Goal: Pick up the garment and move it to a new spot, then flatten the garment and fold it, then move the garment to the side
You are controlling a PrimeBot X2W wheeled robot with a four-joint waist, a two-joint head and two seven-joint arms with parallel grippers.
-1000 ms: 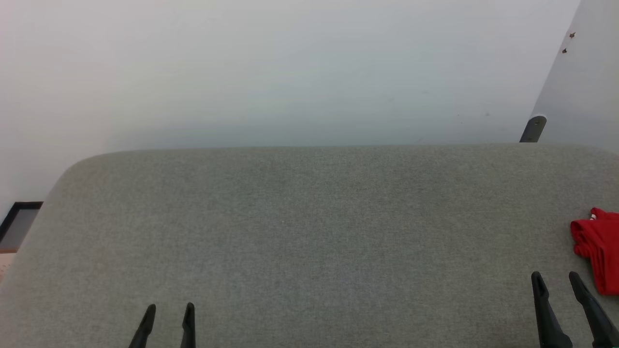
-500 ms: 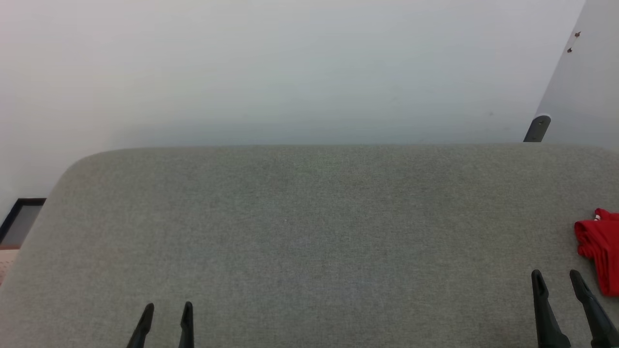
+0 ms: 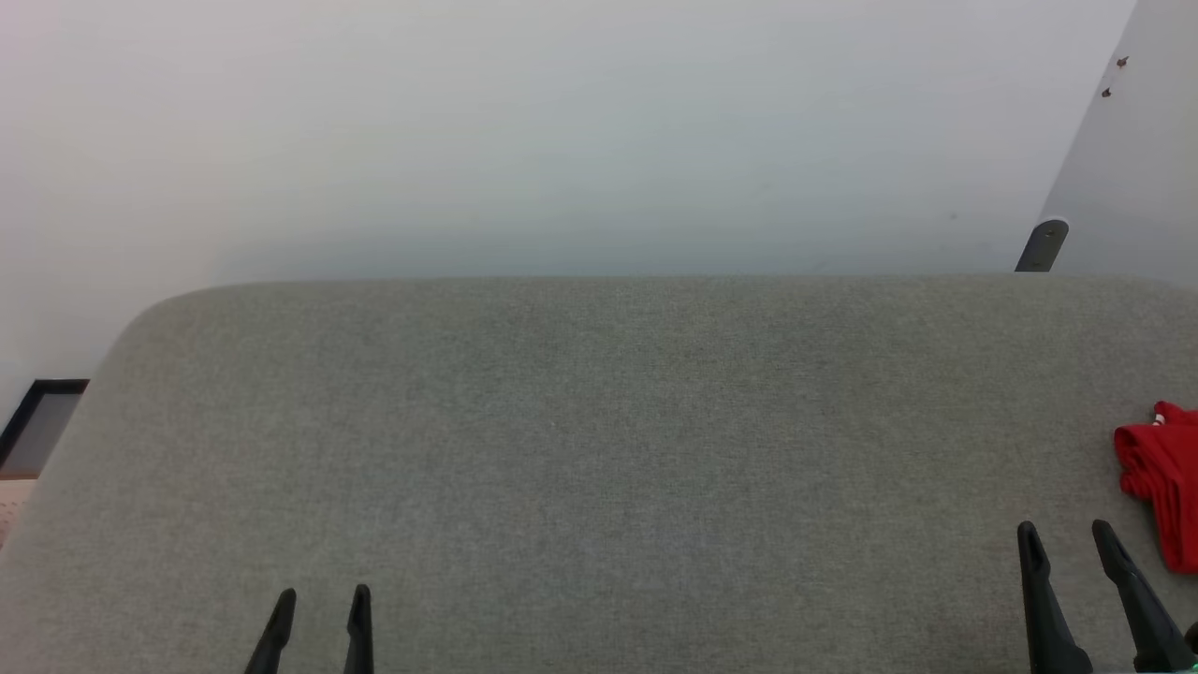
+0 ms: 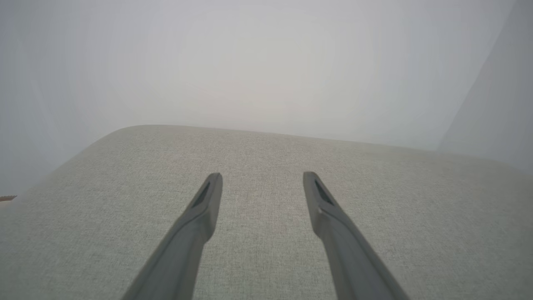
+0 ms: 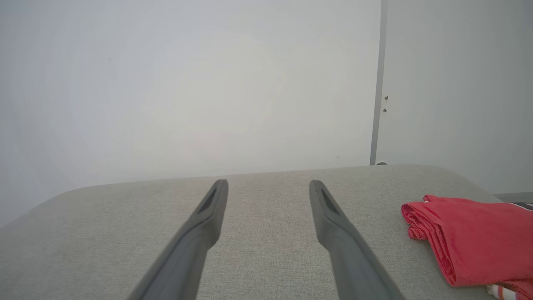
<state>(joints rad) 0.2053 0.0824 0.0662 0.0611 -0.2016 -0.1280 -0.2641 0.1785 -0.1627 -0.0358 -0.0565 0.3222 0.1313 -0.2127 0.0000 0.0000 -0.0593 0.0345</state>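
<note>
The garment (image 3: 1165, 479) is a red folded bundle lying at the far right edge of the grey fabric surface (image 3: 599, 421), partly cut off by the head view's border. In the right wrist view the garment (image 5: 470, 243) lies flat at the right, with a bit of striped trim at its lower edge. My right gripper (image 3: 1064, 538) stands open just left of the garment, apart from it; in its own view the right gripper (image 5: 268, 185) holds nothing. At the lower left my left gripper (image 3: 323, 599) is open and empty, as the left gripper (image 4: 262, 178) shows over bare fabric.
A pale wall rises behind the surface. A dark post (image 3: 1041, 245) stands at the back right by a wall corner. A dark-framed object (image 3: 42, 421) sits low at the far left, beyond the rounded corner of the surface.
The head view has shifted slightly, so the garment sits a little further right in it. Both grippers stay open and hardly move.
</note>
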